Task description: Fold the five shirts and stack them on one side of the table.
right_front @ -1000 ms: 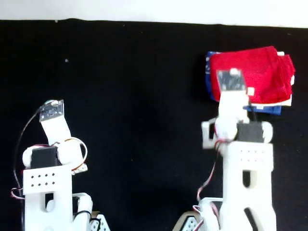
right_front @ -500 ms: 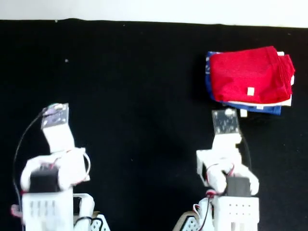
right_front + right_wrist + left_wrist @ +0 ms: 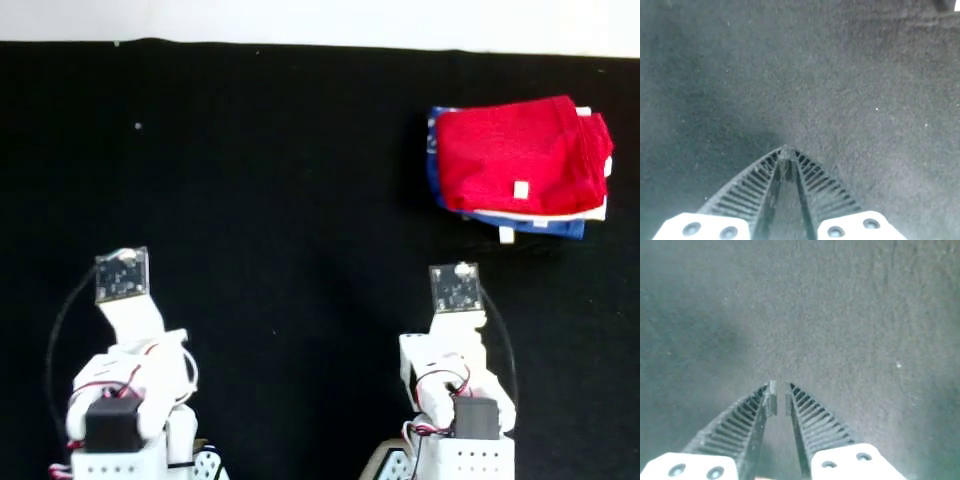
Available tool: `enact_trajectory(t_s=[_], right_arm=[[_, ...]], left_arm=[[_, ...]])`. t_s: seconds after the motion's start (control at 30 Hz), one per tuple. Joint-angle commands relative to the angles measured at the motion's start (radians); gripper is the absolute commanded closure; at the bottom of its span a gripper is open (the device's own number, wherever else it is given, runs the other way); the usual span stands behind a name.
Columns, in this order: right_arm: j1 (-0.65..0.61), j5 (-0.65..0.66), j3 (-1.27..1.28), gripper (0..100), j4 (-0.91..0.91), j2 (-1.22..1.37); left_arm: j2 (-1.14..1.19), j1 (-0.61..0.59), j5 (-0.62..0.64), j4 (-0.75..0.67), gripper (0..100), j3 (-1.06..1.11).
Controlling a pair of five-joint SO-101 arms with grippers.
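A stack of folded shirts lies at the table's far right, with a red shirt on top. Blue and white layers peek out beneath it. My right arm is folded back near the front edge, well short of the stack. Its gripper is shut on nothing, hovering over bare black cloth. At the front left my left arm is folded back too. Its gripper holds nothing, its fingertips a thin slit apart above the cloth.
Black cloth covers the whole table. A pale wall strip runs along the far edge. Both arm bases stand at the near edge.
My right arm has drawn back from the red shirt toward the front edge. The left arm has pulled back too. The stack has not moved.
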Motion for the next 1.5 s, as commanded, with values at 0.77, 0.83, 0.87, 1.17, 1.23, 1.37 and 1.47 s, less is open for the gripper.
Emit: enact_trajectory(t_s=[0.77,0.83,0.87,1.17,1.23,1.37,1.47], right_arm=[[-0.012,-0.235,0.125,99.1,0.061,-0.01],[-0.012,-0.199,0.125,99.1,0.061,-0.01],[-0.012,-0.193,0.125,99.1,0.062,-0.01],[-0.012,-0.193,0.125,99.1,0.062,-0.01],[-0.012,-0.193,0.125,99.1,0.062,-0.01],[-0.012,-0.193,0.125,99.1,0.062,-0.01],[-0.012,-0.192,0.125,99.1,0.062,-0.01]], left_arm=[[-0.042,0.056,0.035,-0.084,99,0.259],[-0.042,0.062,0.006,-0.084,99,0.259],[-0.042,0.062,0.017,-0.084,99,0.259],[-0.042,0.062,0.103,-0.086,99,0.259],[-0.042,0.061,0.101,-0.086,99,0.259],[-0.042,0.061,0.101,-0.086,99,0.259],[-0.042,0.064,0.101,-0.086,99,0.259]])
